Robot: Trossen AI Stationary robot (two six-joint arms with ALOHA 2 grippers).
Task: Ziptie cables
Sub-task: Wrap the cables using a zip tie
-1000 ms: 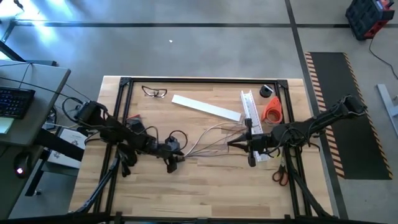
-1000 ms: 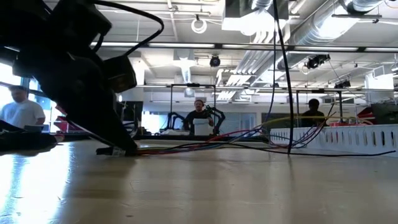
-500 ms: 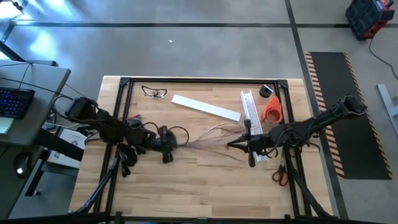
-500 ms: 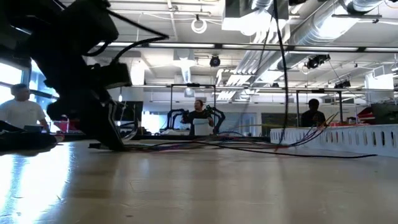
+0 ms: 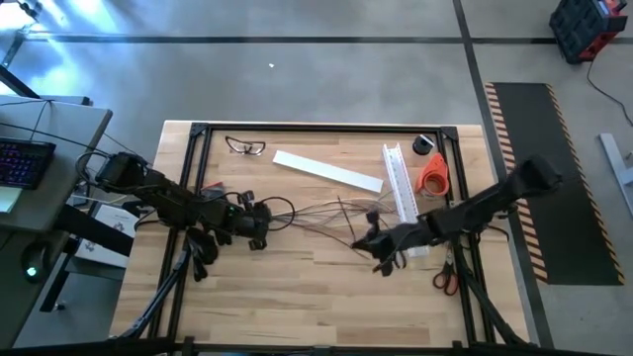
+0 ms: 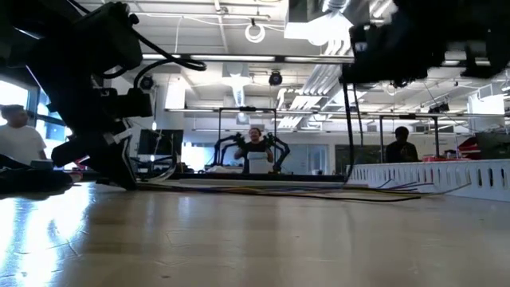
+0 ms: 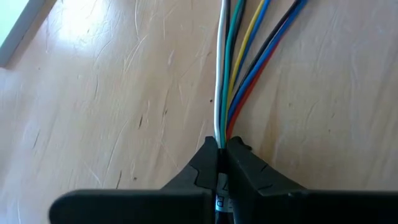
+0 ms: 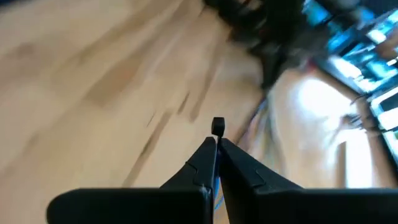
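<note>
The cables (image 5: pixel 316 216) are a bundle of thin coloured wires lying across the table's middle; in the left wrist view they (image 7: pixel 249 56) run straight away from the fingers. My left gripper (image 5: pixel 263 220) (image 7: pixel 221 144) is shut on their left end. My right gripper (image 5: pixel 374 242) (image 8: pixel 216 142) is right of the bundle, above the table and pointing left. It is shut on the ziptie, of which the small square head (image 8: pixel 217 126) and the long thin dark strip show. In the low view the cables (image 6: pixel 263 190) lie flat along the tabletop. My left gripper pinches the bundle's left end (image 7: pixel 221 132) between its two fingers, several wires together. The fingers come from the table's left, slanting down, and lie along the wires. The rest of the bundle rests on the table, running right. My right gripper pinches the ziptie between its two fingers just behind the head (image 8: pixel 217 126), which sticks out past the fingertips. The rest of the strip shows beyond the fingers.
Clear safety glasses (image 5: pixel 245 146) and a flat white strip (image 5: pixel 326 170) lie at the far side. A white channel (image 5: pixel 399 183), an orange tape roll (image 5: pixel 433 176) and scissors (image 5: pixel 445 275) sit at the right. A black frame (image 5: pixel 297 127) borders the table.
My left gripper has gone toward the table's left and far edges, and the cables' left end has gone with it, the fanned wires drawn together and lying straighter. My right gripper has moved down toward the tabletop, staying beside the white channel.
</note>
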